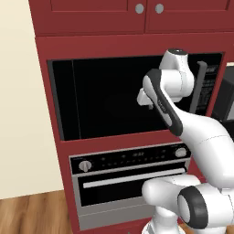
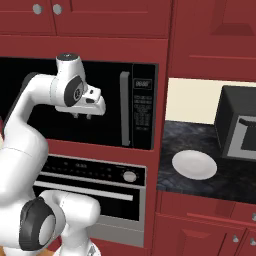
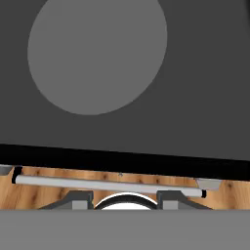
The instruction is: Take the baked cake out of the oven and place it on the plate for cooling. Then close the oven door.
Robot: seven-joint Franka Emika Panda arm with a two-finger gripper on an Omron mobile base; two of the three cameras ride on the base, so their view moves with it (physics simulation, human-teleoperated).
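The silver-grey oven [image 1: 137, 155] sits below a big black microwave [image 1: 100, 100]. Its oven door [image 1: 109, 192] is shut, and the long bar handle [image 1: 135, 178] lies level across it. The baked cake is hidden. A white plate [image 2: 194, 165] lies bare on the dark counter to the oven's right. My gripper [image 2: 82, 117] hangs in front of the microwave's door, above the oven, pointing down, open and holding nothing. In the hand view the gripper [image 3: 125, 199] looks down on the oven handle [image 3: 107, 185] with wooden floor beneath it.
The microwave's vertical handle [image 2: 124, 109] and keypad [image 2: 142, 107] stand just right of my hand. A dark boxy appliance [image 2: 240, 125] sits on the counter [image 2: 170, 145] behind the plate. Red cabinets [image 2: 100, 20] surround everything, and a cream wall [image 1: 18, 114] lies to the left.
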